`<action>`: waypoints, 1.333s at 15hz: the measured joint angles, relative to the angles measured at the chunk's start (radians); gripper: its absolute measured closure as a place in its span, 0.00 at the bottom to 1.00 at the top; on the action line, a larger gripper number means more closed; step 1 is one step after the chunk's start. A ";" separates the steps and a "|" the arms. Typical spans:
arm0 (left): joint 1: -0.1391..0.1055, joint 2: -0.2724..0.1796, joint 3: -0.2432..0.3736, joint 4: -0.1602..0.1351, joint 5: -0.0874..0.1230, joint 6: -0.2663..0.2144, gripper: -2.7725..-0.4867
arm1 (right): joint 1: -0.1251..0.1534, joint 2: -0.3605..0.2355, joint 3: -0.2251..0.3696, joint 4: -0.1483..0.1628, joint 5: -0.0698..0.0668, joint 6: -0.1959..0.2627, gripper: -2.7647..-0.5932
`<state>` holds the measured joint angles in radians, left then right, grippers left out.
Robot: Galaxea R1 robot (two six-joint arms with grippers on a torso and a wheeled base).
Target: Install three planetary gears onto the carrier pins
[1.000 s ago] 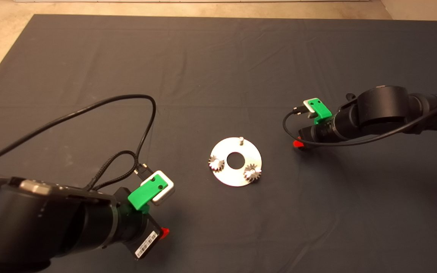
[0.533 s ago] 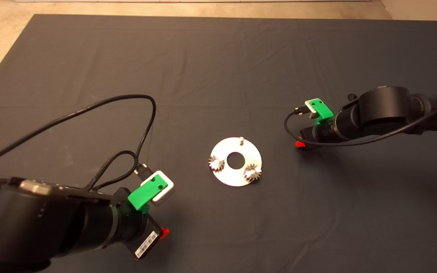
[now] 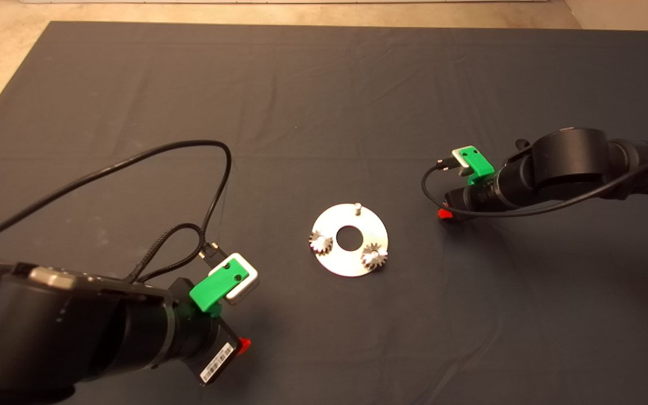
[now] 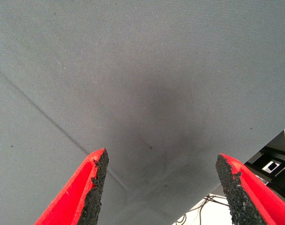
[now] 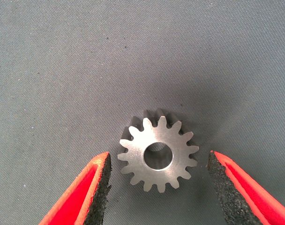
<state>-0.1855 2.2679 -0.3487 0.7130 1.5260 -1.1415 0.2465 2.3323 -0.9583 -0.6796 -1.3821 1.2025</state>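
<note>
dark mat [image 3: 324, 90] unchanged; right gripper [image 5: 157, 192] still hovers, fingers wide around loose gear [image 5: 158, 153]; left gripper [image 4: 162, 187] wide.

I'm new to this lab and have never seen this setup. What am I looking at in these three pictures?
A two-armed robot at a table with a dark mat. The overhead picture shows a silver disc with two gears on its pins; the third pin is bare. The other two pictures come from cameras on the wrists. The right gripper, beside the disc, hangs open over a third gear lying flat on the mat, fingers either side, not yet touching. The left gripper waits open, holding nothing.
</note>
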 joint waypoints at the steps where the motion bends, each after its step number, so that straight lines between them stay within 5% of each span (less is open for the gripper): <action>1: 0.000 0.000 0.000 0.000 0.000 0.000 0.51 | 0.000 0.000 0.000 0.000 0.000 0.000 0.57; 9: 0.000 -0.002 0.000 0.000 0.000 0.000 0.51 | -0.011 0.000 0.000 0.000 0.000 0.000 0.71; 17: 0.000 -0.002 0.000 0.000 0.000 0.000 0.51 | -0.010 0.000 -0.008 0.000 0.001 -0.001 0.71; 20: 0.000 -0.002 0.000 0.000 0.000 0.000 0.51 | -0.011 0.000 -0.017 0.000 0.017 -0.001 0.71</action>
<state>-0.1855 2.2657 -0.3487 0.7130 1.5260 -1.1415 0.2357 2.3328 -0.9751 -0.6792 -1.3653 1.2011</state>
